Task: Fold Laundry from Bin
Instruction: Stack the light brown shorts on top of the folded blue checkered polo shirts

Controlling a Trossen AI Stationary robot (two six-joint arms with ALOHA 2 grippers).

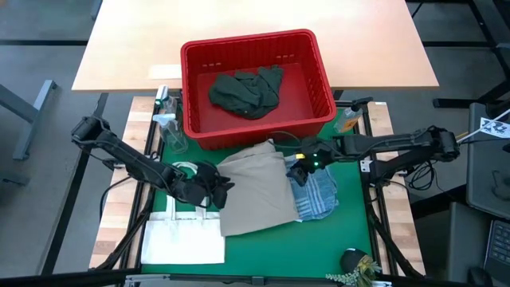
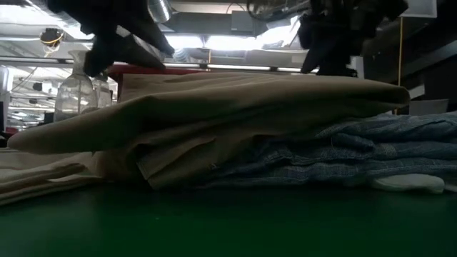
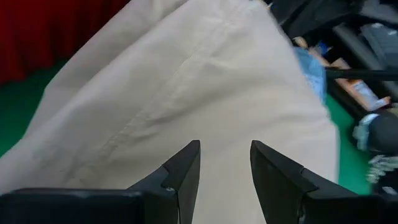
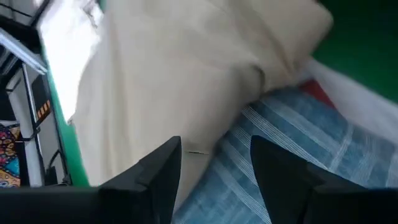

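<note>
Clearly the beige garment (image 1: 253, 191) is soft, light cloth that will sag and slide, so I judge an edge or corner the best place to pinch it. It lies just ahead of the left gripper (image 3: 225, 163), whose jaws stand apart and empty over it. The right gripper (image 4: 214, 163), likewise parted and holding nothing, hovers where the beige cloth overlaps the blue striped garment (image 4: 298, 162) beneath it. Only the high view shows the dark green garment inside the bin (image 1: 319, 76) beyond both grippers; the low view alone shows how the beige piece drapes over the striped one.
</note>
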